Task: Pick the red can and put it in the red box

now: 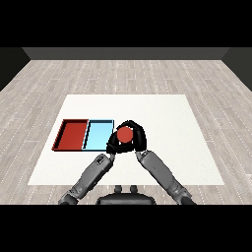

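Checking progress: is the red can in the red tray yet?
No. The red can sits between both hands, right of the light blue tray.

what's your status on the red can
Right hand and left hand curled round red can, just right of light blue tray. Red tray holds nothing. Nothing in the way.

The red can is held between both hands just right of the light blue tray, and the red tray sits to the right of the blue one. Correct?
Not quite. In the head view the red tray lies left of the light blue tray, not right. The red can is between the left hand and right hand.
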`<state>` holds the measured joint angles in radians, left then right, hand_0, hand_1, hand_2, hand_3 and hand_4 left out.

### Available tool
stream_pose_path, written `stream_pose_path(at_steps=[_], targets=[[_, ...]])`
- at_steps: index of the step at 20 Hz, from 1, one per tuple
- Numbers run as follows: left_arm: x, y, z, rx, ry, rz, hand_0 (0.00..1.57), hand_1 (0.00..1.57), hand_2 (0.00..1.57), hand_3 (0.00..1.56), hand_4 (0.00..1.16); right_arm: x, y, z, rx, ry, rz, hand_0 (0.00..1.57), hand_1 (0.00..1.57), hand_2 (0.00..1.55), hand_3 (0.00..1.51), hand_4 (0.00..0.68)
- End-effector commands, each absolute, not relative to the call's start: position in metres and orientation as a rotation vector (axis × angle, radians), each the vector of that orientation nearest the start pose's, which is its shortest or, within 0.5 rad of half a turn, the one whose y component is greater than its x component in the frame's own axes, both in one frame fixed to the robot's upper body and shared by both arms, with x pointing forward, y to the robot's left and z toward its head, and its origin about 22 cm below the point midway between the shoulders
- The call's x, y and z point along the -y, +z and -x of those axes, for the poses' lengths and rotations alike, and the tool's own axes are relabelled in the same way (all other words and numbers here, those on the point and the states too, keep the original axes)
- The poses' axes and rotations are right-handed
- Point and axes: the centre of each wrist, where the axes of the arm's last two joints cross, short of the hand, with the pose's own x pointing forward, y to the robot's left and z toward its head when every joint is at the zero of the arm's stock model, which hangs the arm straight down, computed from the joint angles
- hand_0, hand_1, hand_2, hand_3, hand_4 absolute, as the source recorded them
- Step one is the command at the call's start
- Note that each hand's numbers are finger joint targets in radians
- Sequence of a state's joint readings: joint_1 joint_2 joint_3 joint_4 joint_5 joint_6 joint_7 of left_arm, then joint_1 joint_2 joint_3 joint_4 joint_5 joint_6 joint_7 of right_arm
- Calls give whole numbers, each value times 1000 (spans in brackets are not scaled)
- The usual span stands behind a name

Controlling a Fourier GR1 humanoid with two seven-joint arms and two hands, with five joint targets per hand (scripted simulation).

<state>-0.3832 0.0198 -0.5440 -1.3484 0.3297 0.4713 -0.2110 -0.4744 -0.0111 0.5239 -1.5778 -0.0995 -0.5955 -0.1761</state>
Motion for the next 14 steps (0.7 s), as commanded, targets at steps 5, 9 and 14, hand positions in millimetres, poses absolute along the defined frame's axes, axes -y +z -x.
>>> stream_pose_path(at_steps=[5, 9, 14], targets=[[-56, 24, -286, 1708, -65, 262, 1571, 1571, 1571, 1498, 1125, 58, 94, -277, 2100, 19, -231, 1571, 1571, 1469, 1398, 630], [-62, 31, -291, 1744, -15, 271, 1571, 1571, 1571, 1493, 1130, 61, 94, -286, 2119, 20, -194, 1571, 1571, 1464, 1397, 637], [-64, 29, -279, 1769, -11, 241, 1571, 1571, 1571, 1499, 1127, 62, 108, -272, 2060, 140, -123, 0, 0, 0, 0, 0]])
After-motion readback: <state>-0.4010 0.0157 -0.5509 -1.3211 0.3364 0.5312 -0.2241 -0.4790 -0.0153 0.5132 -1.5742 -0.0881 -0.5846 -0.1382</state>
